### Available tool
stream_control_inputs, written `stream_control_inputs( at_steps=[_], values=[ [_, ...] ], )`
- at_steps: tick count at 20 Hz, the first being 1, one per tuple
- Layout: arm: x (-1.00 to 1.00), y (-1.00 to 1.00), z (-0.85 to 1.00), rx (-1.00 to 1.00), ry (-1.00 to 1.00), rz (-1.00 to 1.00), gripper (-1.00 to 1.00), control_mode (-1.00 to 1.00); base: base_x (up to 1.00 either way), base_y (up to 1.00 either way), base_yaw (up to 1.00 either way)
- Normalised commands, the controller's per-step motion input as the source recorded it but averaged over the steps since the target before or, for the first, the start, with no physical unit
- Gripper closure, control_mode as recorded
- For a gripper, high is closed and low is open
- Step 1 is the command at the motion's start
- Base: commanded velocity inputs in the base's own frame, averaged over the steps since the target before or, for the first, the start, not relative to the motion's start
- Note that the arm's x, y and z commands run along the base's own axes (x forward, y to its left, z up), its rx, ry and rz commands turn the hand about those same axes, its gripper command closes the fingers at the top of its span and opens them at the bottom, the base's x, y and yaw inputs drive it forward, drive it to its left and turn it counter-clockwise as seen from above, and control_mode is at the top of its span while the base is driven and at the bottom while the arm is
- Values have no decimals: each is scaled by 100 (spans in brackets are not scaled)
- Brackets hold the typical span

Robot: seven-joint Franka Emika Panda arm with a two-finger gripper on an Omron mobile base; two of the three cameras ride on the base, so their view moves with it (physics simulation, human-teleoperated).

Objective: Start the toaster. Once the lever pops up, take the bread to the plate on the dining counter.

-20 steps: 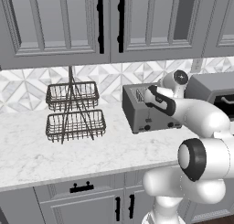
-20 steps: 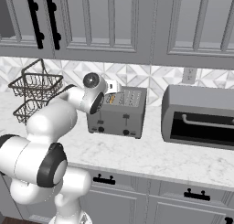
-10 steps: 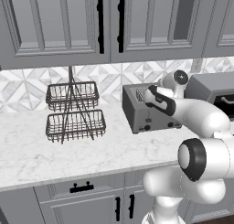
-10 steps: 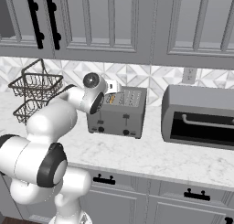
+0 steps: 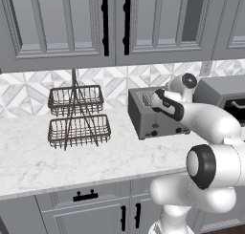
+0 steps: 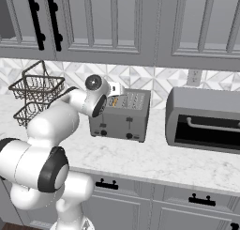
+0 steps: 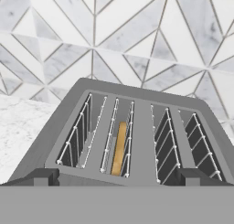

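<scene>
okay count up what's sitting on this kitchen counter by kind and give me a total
Toaster: 1
Toaster oven: 1
Two-tier wire basket rack: 1
Bread slice in a toaster slot: 1
Total: 4

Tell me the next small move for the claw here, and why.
Probably hold the open claw still and wait for the toaster lever to pop up. In the hand view the bread sits low in the second slot from the left, only its crust edge showing, and the claw hangs at the toaster's near edge, touching nothing. I can pick out the lever itself from these views.
</scene>
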Motion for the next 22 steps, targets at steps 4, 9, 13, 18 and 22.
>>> stream_control_inputs(
  at_steps=[4, 9, 13, 18, 22],
  values=[
    [0, 0, 0, 0, 0, 0, -100, -100, 0, 0, 0],
    [0, 0, 0, 0, 0, 0, -100, -100, 0, 0, 0],
    [0, 0, 0, 0, 0, 0, -100, -100, 0, 0, 0],
    [0, 0, 0, 0, 0, 0, -100, -100, 0, 0, 0],
    [0, 0, 0, 0, 0, 0, -100, -100, 0, 0, 0]
  ],
)
